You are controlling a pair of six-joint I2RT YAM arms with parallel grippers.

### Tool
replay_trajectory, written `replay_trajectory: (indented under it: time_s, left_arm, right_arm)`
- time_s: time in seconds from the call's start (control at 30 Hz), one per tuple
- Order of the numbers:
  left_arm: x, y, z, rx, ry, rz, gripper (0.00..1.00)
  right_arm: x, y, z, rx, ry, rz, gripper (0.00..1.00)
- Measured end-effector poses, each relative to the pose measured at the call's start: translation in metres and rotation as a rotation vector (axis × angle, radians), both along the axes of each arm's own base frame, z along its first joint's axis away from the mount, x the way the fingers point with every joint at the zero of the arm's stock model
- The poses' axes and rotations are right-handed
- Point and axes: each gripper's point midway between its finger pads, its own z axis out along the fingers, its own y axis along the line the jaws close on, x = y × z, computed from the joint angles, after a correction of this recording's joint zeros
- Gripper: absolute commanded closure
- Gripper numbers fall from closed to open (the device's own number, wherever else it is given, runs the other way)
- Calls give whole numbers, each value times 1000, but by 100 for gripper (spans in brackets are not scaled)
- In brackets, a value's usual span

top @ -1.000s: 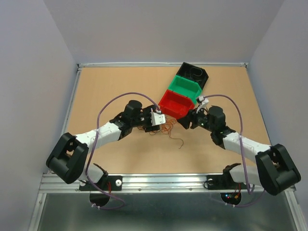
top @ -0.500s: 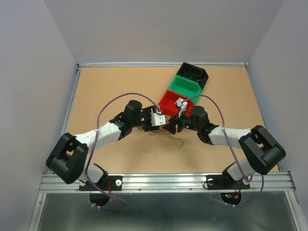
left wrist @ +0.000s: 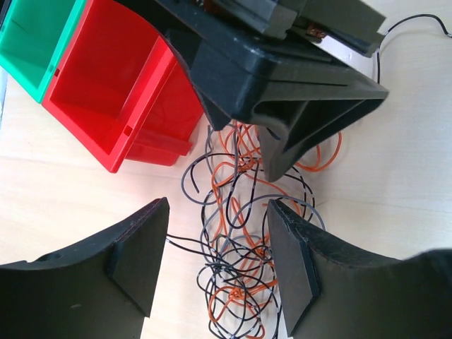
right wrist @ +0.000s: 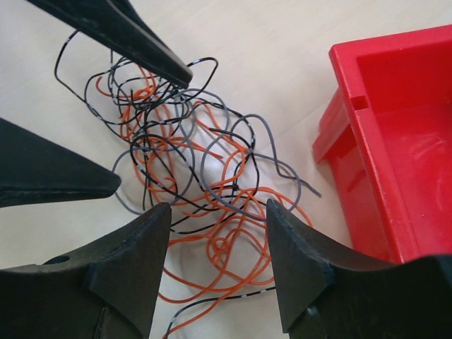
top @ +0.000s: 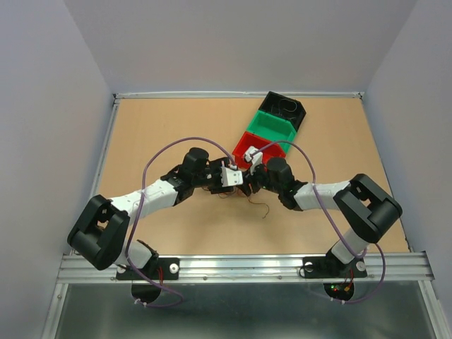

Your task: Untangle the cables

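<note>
The cables (top: pixel 244 195) are a tangle of thin orange, black and grey wires lying on the wooden table just in front of the red bin. In the left wrist view the cables (left wrist: pixel 236 247) lie on the table between and beyond my left gripper's (left wrist: pixel 215 212) open fingers, with nothing pinched. My right gripper (right wrist: pixel 219 212) also stands open, with orange loops of the cables (right wrist: pixel 191 162) between its fingers. The two grippers face each other across the tangle, left gripper (top: pixel 238 183) and right gripper (top: pixel 249 185) almost touching. The right fingers (left wrist: pixel 296 99) hang over the far side of the pile.
A red bin (top: pixel 244 145), a green bin (top: pixel 272 129) and a black bin (top: pixel 284 109) stand in a diagonal row behind the tangle. The red bin (right wrist: pixel 395 134) is close to my right fingers. One loose wire end (top: pixel 264 209) trails toward the near edge.
My right arm has swung left from beside the red bin to the tangle, meeting the left gripper. The left jaws have narrowed slightly.
</note>
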Motion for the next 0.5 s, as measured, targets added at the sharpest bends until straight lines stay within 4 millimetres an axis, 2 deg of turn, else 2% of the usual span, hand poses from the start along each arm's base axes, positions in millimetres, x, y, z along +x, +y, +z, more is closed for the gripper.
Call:
replay_trajectory:
  time_s: [0.07, 0.1, 0.17, 0.33, 0.37, 0.4, 0.5]
  left_arm:
    - [0, 0, 0, 1, 2, -1, 32]
    - [-1, 0, -1, 2, 3, -2, 32]
    - [-1, 0, -1, 3, 5, -5, 32]
    - [-3, 1, -5, 13, 13, -8, 33]
    - [-3, 1, -6, 16, 17, -8, 33]
    - [-3, 2, -7, 18, 20, -8, 33]
    - [-4, 1, -9, 22, 25, -10, 34]
  right_arm:
    - [5, -1, 1, -8, -24, -14, 46]
    - [7, -1, 3, -6, -39, -18, 54]
    - [11, -1, 7, 0, -66, -25, 64]
    - [15, 0, 8, 0, -97, -27, 74]
    - [15, 0, 6, -4, -96, -25, 79]
    - [15, 0, 5, -9, -97, -22, 88]
    - [15, 1, 5, -6, -102, -11, 99]
